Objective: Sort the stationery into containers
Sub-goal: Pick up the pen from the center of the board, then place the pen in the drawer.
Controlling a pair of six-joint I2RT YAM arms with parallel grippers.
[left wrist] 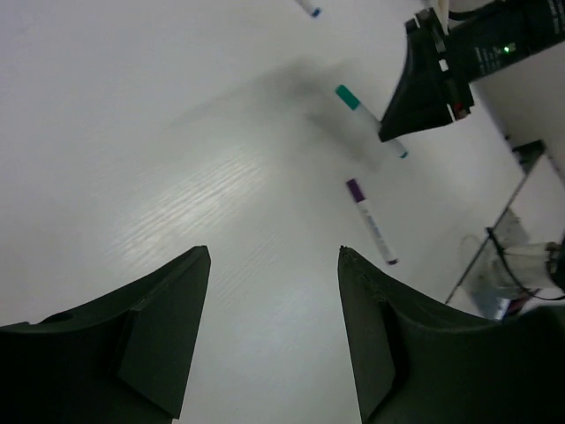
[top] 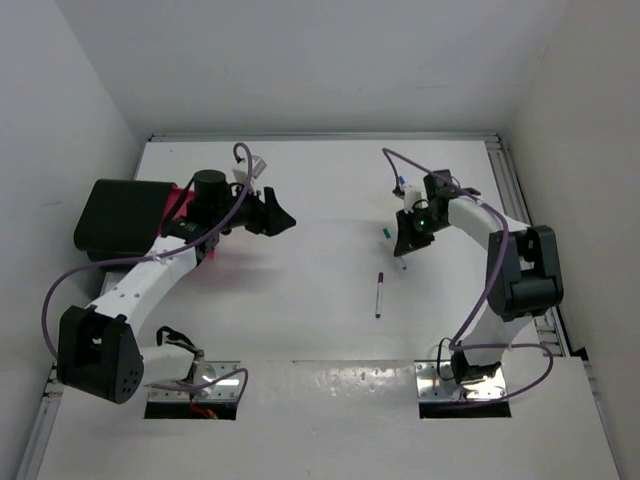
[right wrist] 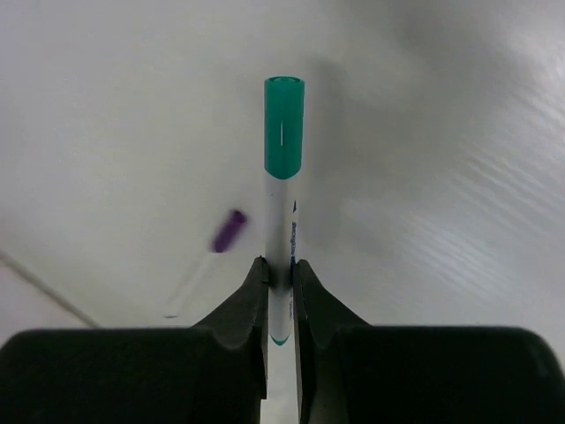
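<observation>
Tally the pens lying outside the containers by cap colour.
Green-capped pen: 1, clamped in the right gripper
Purple-capped pen: 1
Blue-capped pen: 1, cut off at the edge of the left wrist view
Total: 3

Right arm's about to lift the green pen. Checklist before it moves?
1. Right gripper shut on green pen: ok.
2. Grip centred on the pen: not ok, jaws pinch near the tail.
3. Left gripper open, empty, apart from the right one: ok.
4. Purple pen out of the way: ok, lies apart on the table.
5. Pink tray free to receive: cannot tell, mostly hidden.
</observation>
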